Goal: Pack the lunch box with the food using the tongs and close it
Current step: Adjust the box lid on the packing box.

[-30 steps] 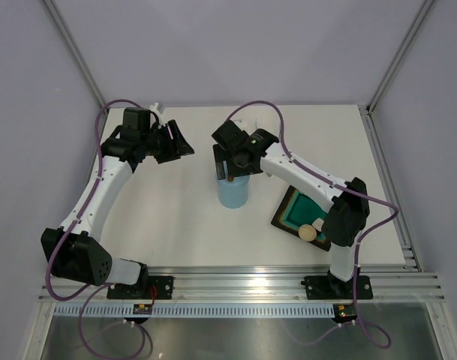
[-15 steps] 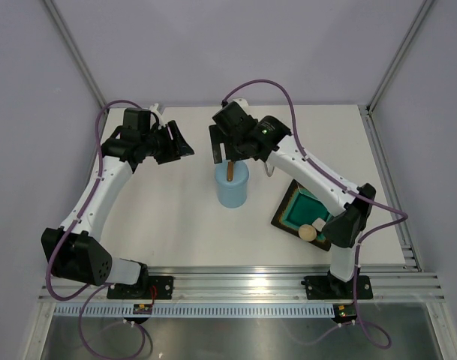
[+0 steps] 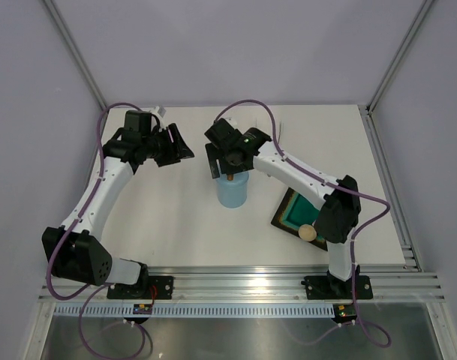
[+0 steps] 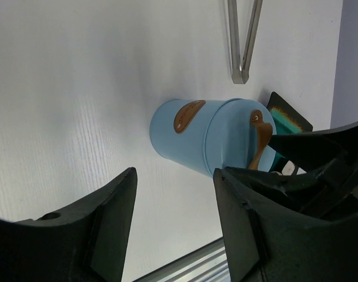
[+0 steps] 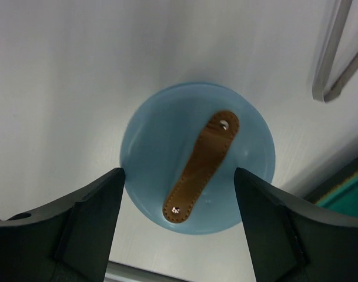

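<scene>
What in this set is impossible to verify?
- Lunch box contents: the lid covers them in both wrist views; the right gripper hides the box's top in the top view.
- Tongs: cut by the frame edge in both wrist views, barely visible from the top.
- Plate: partly under the right arm in the top view; only a corner in wrist views.

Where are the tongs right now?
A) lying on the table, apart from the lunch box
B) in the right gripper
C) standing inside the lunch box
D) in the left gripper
A: the tongs lie flat on the table, clear of the lidded lunch box.
</scene>
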Robot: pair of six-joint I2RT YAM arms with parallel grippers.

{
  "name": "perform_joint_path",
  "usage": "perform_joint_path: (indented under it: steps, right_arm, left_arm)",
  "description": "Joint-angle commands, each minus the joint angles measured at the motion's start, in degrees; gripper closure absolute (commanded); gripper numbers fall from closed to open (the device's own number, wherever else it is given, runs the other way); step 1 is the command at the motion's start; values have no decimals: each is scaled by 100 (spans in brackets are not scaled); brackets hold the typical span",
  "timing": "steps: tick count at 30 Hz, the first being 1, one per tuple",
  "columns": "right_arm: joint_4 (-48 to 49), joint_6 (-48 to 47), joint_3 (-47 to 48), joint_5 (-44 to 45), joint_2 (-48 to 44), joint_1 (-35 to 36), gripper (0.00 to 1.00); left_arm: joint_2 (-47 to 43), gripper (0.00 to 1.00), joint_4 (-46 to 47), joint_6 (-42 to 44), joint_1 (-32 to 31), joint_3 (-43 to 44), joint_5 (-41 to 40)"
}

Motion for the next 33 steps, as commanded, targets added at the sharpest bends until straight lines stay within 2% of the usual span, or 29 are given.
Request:
perform_joint_path:
  steps: [1, 13, 16, 23, 26, 33]
  right_arm:
    - [33, 67, 68, -261, 183, -6, 18]
    - [-301, -284, 1545, 266, -134, -32, 19]
    - [-293, -240, 1475, 275, -37, -93, 19]
    - [172, 85, 168, 12, 78, -102, 20]
    - [200, 208, -107, -190, 113, -102, 21]
    - [-90, 50, 507, 231, -352, -102, 20]
  left_arm:
    - [-93, 42, 158, -8, 43, -97, 86]
    - [-199, 43, 158, 10, 52, -159, 42]
    - [-225, 42, 141, 19, 52, -168, 16]
    - [-287, 42, 123, 27, 70, -282, 7]
    - [-269, 42, 141, 10, 70, -317, 42]
    - [-260, 42, 123, 19, 79, -300, 43]
